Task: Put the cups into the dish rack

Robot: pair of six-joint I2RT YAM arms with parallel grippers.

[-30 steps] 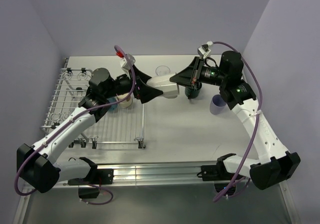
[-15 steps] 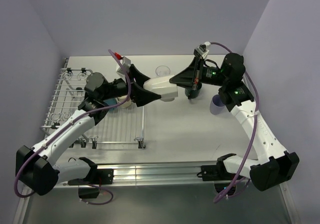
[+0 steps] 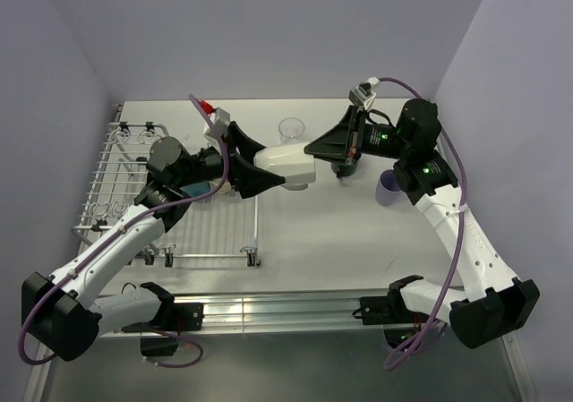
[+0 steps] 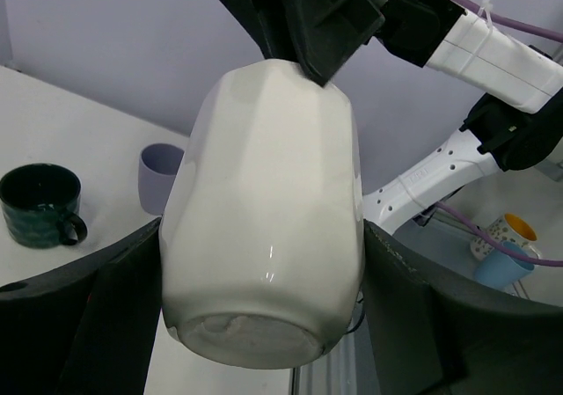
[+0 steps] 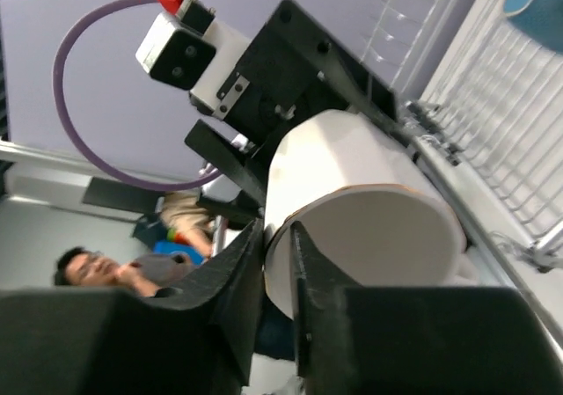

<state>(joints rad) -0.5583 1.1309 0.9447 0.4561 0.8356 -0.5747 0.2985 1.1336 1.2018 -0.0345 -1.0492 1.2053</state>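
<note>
The white mug (image 3: 291, 165) hangs in the air over the table's middle, lying on its side between my two grippers. My left gripper (image 3: 269, 165) is shut on its body near the base; in the left wrist view both fingers press the mug (image 4: 273, 149) from either side. My right gripper (image 3: 313, 145) pinches the rim, one finger inside and one outside the mug (image 5: 369, 210). The dish rack (image 3: 215, 232) stands at the left with a light blue mug (image 3: 200, 188) in it. On the table stand a clear glass tumbler (image 3: 290, 129), a dark teal mug (image 4: 40, 206) and a lavender cup (image 3: 389, 188).
Purple cables loop over both wrists. The rack's raised wire side (image 5: 493, 105) lies just below and to the left of the held mug. A patterned cup with a yellow inside (image 4: 503, 232) sits beside the blue one.
My left gripper has closed round the white mug's body and the mug has shifted slightly left. The right gripper stays on the rim, its jaws slightly eased.
</note>
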